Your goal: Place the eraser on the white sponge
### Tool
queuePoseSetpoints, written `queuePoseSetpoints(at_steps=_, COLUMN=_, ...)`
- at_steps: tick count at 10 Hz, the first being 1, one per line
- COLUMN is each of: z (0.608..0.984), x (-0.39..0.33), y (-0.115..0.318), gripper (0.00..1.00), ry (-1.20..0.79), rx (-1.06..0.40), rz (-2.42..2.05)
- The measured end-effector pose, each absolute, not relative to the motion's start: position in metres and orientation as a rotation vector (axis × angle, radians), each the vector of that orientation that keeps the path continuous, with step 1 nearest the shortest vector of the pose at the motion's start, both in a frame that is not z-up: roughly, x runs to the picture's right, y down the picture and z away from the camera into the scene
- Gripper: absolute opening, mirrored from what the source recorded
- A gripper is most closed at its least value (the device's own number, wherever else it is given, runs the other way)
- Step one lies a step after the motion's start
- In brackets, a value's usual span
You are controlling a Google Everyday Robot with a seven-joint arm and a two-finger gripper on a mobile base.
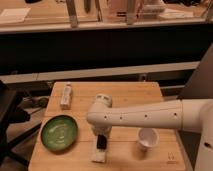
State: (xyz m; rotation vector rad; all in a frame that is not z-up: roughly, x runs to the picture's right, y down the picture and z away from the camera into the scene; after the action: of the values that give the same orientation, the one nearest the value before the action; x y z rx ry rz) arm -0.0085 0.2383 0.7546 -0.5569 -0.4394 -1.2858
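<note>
The gripper (pixel 101 136) hangs under the white arm's elbow at the front of the wooden table (pixel 125 95), directly above the eraser (pixel 102 142), which is at the white sponge (pixel 100 151). Whether it is gripping the black block or has let go cannot be told. The green plate (pixel 59 132) sits left of the gripper, the white cup (pixel 148 138) to its right, and a whitish packet (pixel 66 95) lies beyond, toward the table's far left.

black eraser (pixel 102 142), white sponge (pixel 100 153), white tool (pixel 101 134)
</note>
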Motion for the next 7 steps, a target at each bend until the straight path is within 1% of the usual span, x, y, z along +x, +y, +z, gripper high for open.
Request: queuePoseSetpoints(at_steps=7, z=0.755, x=-0.0074, y=0.2427, gripper=0.04, ry=-0.457, rx=-0.544, rz=-1.297)
